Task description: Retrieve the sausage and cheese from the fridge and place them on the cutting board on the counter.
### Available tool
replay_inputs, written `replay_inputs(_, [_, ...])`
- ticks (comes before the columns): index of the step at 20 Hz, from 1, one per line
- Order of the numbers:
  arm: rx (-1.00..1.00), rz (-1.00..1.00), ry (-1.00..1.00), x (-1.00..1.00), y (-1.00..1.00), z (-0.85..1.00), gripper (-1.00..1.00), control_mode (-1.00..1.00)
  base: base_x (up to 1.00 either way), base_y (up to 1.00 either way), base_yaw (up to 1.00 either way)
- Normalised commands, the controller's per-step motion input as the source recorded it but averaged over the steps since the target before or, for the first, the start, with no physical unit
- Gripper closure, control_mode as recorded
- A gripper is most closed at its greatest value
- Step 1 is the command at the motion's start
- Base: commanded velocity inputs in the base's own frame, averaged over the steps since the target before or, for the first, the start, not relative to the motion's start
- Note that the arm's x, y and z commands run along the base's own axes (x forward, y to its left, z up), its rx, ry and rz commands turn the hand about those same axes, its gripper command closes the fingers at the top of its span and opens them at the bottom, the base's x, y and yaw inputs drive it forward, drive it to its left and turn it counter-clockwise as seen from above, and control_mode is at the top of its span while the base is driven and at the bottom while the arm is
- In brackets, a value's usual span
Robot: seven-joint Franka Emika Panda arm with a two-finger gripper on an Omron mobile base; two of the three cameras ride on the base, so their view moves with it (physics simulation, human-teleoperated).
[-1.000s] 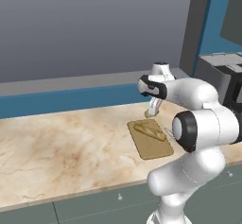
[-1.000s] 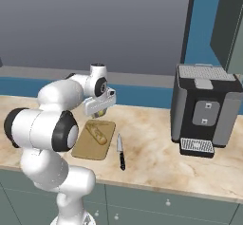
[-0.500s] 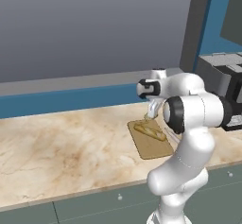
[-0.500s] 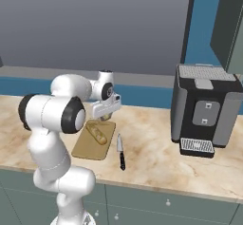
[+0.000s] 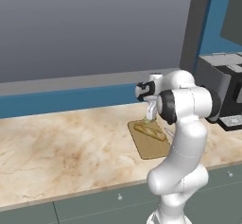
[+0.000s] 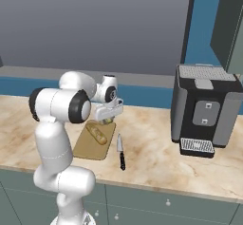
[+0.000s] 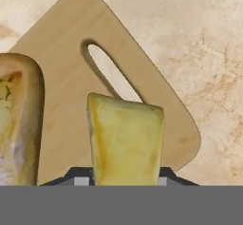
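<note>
My gripper (image 5: pixel 149 115) (image 6: pixel 108 118) hangs just above the far end of the tan cutting board (image 5: pixel 153 148) (image 6: pixel 90 149) on the beige counter (image 5: pixel 71 147). It is shut on the cheese (image 7: pixel 124 141), a small yellow chunk (image 5: pixel 147 121) that hangs down from the fingers. In the hand view the cheese sits over the board's handle slot, with the board (image 7: pixel 61 53) below it. The pale yellowish elongated sausage (image 5: pixel 150 132) (image 6: pixel 98 134) (image 7: pixel 16 119) lies across the board beside the cheese. The fridge is out of view.
A dark-handled knife (image 6: pixel 121 153) lies on the counter just right of the board. A black and grey coffee machine (image 6: pixel 201 110) (image 5: pixel 222 86) stands further right against the wall. My own arm rises close beside the board.
The arm's elbow has swung upright toward the board. The gripper has sunk a little closer to the board's far end, still holding the cheese.
</note>
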Motion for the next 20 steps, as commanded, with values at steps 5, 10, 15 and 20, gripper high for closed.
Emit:
replay_inputs(5, [0.01, 0.00, 0.00, 0.07, 0.02, -0.31, -1.00, -1.00, 0.00, 0.00, 0.00])
replay_inputs(10, [0.02, 0.02, -0.09, -0.14, -0.02, -0.02, -1.00, -1.00, 0.00, 0.00, 0.00])
replay_inputs(15, [0.00, 0.01, -0.22, -0.53, 0.16, 0.43, -1.00, -1.00, 0.00, 0.00, 0.00])
replay_inputs(20, [0.01, 0.01, -0.16, -0.43, 0.39, 0.97, -1.00, -1.00, 0.00, 0.00, 0.00])
